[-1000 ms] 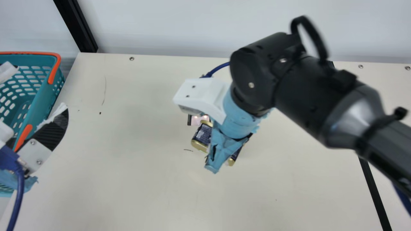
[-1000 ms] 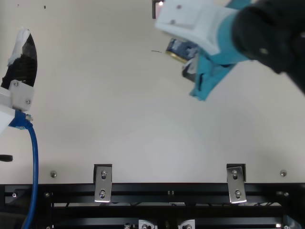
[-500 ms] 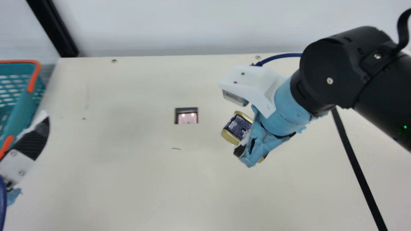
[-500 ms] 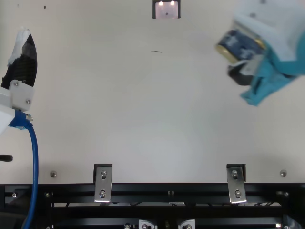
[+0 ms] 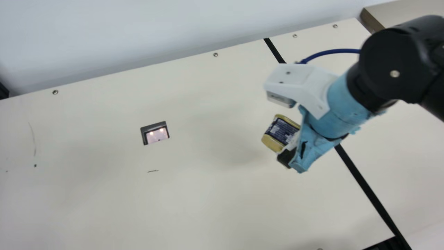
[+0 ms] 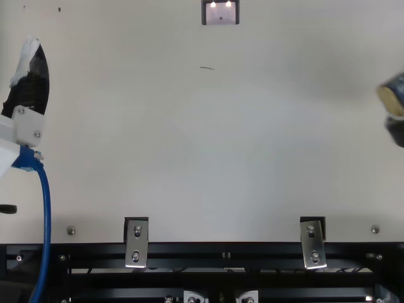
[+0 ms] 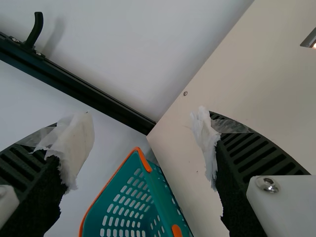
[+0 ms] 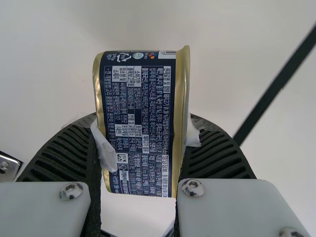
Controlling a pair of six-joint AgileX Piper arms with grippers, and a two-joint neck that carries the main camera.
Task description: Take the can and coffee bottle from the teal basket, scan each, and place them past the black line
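And off at speed with the can, swept in one second from well short of the black line to just short of it! Gripped end to end in the right tool, fingers parted only by the can's length and snug on both gold rims. Carried tilted, apparently clear of the bench, and not yet past the black line. Turned the same way too, the neck camera, so no reading the whole picture's slide as a move of the bench

Left behind, farther back from the black line: the scanner, lights glowing. Probably done with scanning this one, judging by the direction of travel, but impossible to confirm from here. Now into the placing leg, by the look of it. Needed next: a bit more travel over the black line, then levelling, lowering and a gentle release. Worth watching for a roll if set down on the curved side

Over on the far side from the black line, held motionless in the top view: the left tool, spread wide, gripping nothing, close by the teal basket. As for the coffee bottle, no telling its whereabouts
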